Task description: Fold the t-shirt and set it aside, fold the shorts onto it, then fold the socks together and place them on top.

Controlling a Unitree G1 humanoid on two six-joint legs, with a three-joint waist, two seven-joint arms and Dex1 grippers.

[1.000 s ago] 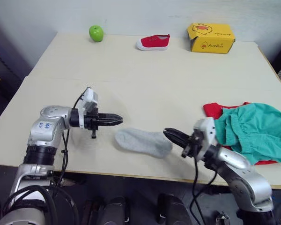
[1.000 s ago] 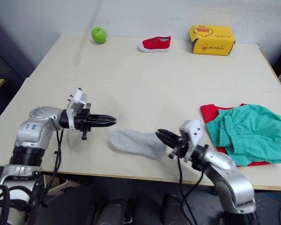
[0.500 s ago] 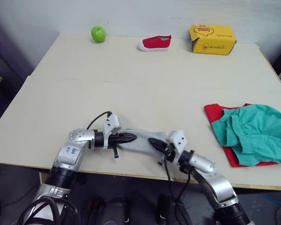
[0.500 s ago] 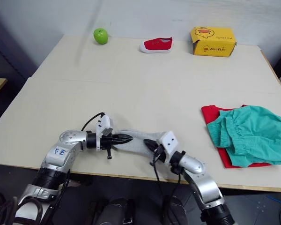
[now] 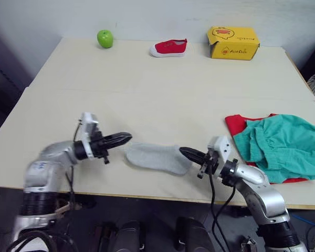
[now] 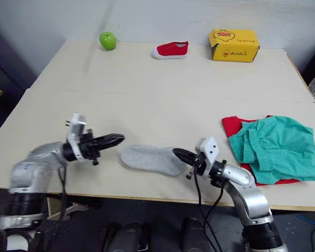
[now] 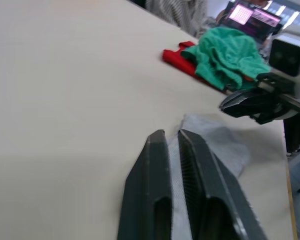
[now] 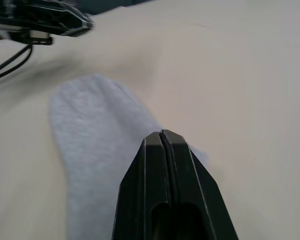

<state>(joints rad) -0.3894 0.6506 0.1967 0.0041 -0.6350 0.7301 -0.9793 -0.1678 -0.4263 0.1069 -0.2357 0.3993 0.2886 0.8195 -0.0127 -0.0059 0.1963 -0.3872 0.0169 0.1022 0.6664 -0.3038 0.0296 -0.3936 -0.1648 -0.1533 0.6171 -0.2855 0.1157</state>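
On the robot's left, the left gripper (image 5: 125, 137) hangs just above the tabletop with its two black fingers slightly apart, holding nothing, tips aimed at the toe end of the light grey short socks (image 5: 156, 157). The socks lie flat as one stacked, elongated shape near the front edge of the cream-coloured wooden table (image 5: 163, 89), between the two grippers. At their other end the right gripper (image 5: 186, 153) sits just beside the cuff, its fingers clenched and likewise empty.

Further right, the crumpled teal-green fabric shorts (image 5: 283, 147) rest on the folded bright red cloth t-shirt (image 5: 236, 123), whose edge peeks out beneath them.

Judging from this, the shirt and shorts steps look finished and the sock step is in hand: the pair seems laid together but not yet picked up. The next move likely calls for one gripper to open, pinch both layers at one end, then carry them to the pile without letting them separate.

The head views alone take in the far edge, with the round green apple (image 5: 105, 38), the small red shoe with a white sole (image 5: 169, 48) and the yellow cardboard box (image 5: 233, 42). The left wrist view adds a lit screen (image 7: 249, 14) beyond the pile. The right wrist view shows the knit surface of the socks close up and the shut fingertips over their edge.
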